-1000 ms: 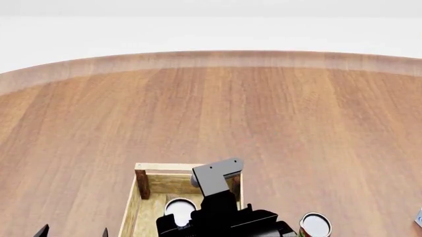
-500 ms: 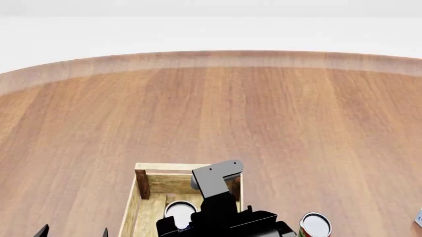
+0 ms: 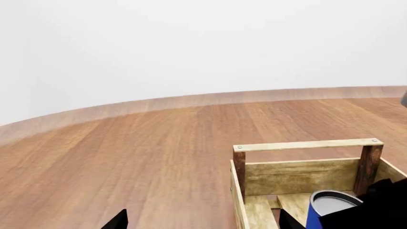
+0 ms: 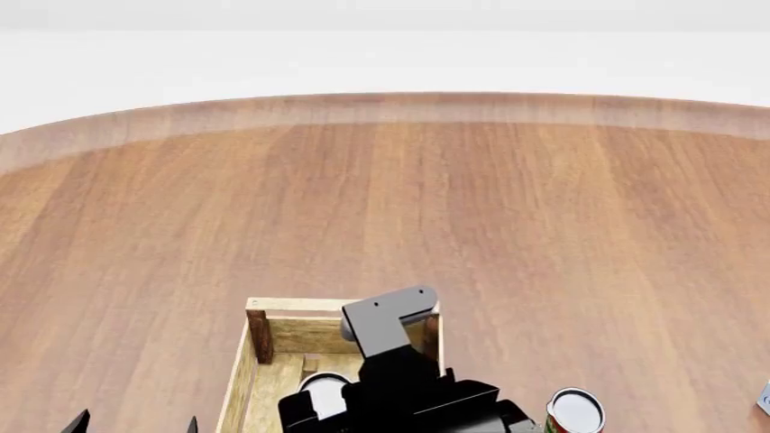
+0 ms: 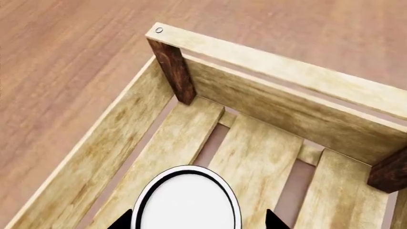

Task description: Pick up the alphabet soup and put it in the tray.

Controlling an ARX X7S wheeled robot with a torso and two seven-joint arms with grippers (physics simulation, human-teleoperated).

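Note:
The alphabet soup (image 5: pixel 188 205) shows its whitish top between my right gripper's (image 5: pixel 198 220) two black fingertips, low inside the tray (image 5: pixel 273 62), a light-wood crate with slatted bottom and dark corner posts. The gripper is open around the can. In the head view the can (image 4: pixel 323 390) sits under my right arm, inside the tray (image 4: pixel 307 305). The left wrist view shows the can's blue side (image 3: pixel 321 212) within the tray (image 3: pixel 305 144). My left gripper (image 4: pixel 135 424) is open and empty, to the left of the tray, over the table.
A second can (image 4: pixel 575 410) with a red and green label stands on the table right of the tray. A small grey object (image 4: pixel 764 397) pokes in at the right edge. The round wooden table (image 4: pixel 385 198) stretches far ahead.
My right arm has shifted slightly left, and the can has moved with it inside the tray. The left gripper has not moved.

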